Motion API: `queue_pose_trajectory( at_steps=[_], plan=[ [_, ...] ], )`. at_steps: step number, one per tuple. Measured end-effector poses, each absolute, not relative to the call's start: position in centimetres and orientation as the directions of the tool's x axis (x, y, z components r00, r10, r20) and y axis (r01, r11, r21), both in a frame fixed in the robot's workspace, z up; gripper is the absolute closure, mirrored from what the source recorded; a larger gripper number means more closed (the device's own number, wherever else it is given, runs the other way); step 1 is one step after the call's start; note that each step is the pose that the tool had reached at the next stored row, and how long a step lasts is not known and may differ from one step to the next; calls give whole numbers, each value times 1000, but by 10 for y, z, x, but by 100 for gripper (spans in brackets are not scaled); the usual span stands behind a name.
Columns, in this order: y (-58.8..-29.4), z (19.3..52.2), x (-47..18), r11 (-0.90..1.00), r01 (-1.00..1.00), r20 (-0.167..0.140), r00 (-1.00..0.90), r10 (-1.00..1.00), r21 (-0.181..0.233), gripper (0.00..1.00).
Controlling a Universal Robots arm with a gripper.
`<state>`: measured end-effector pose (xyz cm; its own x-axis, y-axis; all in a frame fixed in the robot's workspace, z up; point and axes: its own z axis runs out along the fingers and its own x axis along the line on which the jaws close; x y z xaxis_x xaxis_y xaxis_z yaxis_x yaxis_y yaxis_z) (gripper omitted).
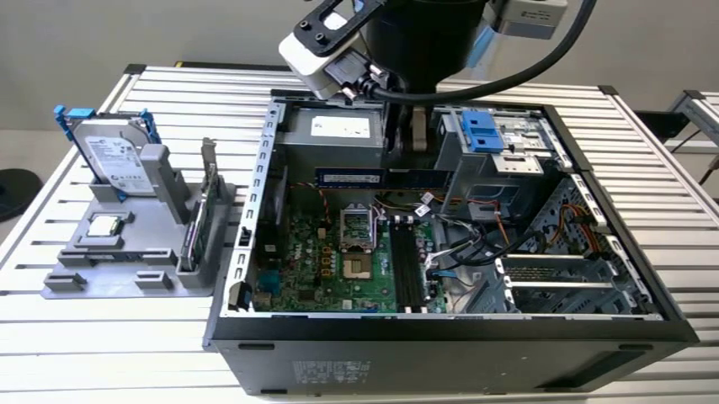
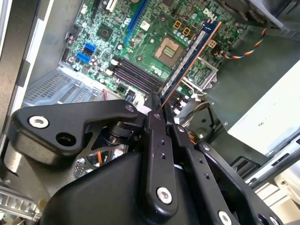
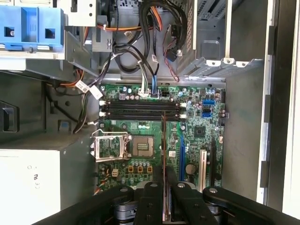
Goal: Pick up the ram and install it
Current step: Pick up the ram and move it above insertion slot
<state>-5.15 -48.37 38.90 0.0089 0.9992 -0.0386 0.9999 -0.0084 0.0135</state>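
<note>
Your gripper [image 1: 407, 162] is clamped on the ram [image 1: 354, 178] and holds it by its upper edge over the open case [image 1: 450, 341]. In the exterior view the dark-blue stick hangs level and on edge. Its length runs left to right above the far part of the board [image 1: 326, 269], just in front of the power supply [image 1: 337, 130]. The grip sits off-centre, toward the exterior view's right end of the stick.

The ram is clear of the board and not seated. The black slots [image 1: 407, 269] lie nearer and run near to far, so the stick is crosswise to them. The socket [image 1: 354, 236] is just to the exterior view's left of the slots.

In the second wrist view the fingers [image 2: 157, 136] meet on the ram [image 2: 190, 56], which reaches out over the green board [image 2: 154, 28]. In the first wrist view the ram [image 3: 163, 140] shows edge-on as a thin line rising from the gripper [image 3: 165, 187] toward the slots [image 3: 140, 108].

Outside the case, at the exterior view's left on the table [image 1: 674, 236], a grey stand [image 1: 113, 282] carries a drive [image 1: 113, 160], a chip [image 1: 104, 225] and a card [image 1: 200, 219].
</note>
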Motion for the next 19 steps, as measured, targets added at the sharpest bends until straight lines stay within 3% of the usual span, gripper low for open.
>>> queue_pose_trajectory(
  at_steps=[19],
  plan=[
    [-484,389,-41,-8,1000,-39,9,999,14,100]
  ],
)
